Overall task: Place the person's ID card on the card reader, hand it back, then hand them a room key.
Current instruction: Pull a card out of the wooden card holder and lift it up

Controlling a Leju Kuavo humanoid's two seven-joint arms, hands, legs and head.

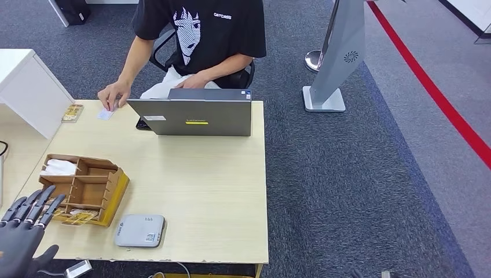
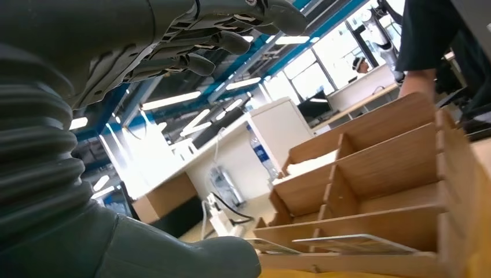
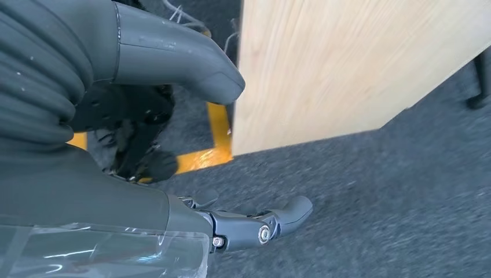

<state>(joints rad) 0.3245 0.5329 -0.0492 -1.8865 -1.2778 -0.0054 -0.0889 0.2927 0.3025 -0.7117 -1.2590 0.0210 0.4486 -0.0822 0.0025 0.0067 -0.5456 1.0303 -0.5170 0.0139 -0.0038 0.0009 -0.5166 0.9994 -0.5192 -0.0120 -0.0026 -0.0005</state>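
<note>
A person sits at the far side of the table (image 1: 208,185) and presses a small white ID card (image 1: 106,114) to the tabletop with one hand (image 1: 114,94). The grey card reader (image 1: 140,230) lies near the front edge. Beside it stands a wooden organizer (image 1: 84,188) (image 2: 376,174), with room key cards (image 1: 78,217) (image 2: 353,243) in its front compartment. My left hand (image 1: 24,231) (image 2: 116,69) hovers just off the organizer's front left corner, fingers spread, holding nothing. My right hand (image 3: 133,197) hangs low beside the table's wooden side panel (image 3: 347,63), over carpet, fingers apart and empty.
A grey laptop (image 1: 194,116) stands open between me and the person, with a dark phone (image 1: 143,123) at its left. A white cabinet (image 1: 26,87) adjoins the table's left side, with a small gold item (image 1: 72,112) near it. A grey sign stand (image 1: 336,63) stands on the carpet at right.
</note>
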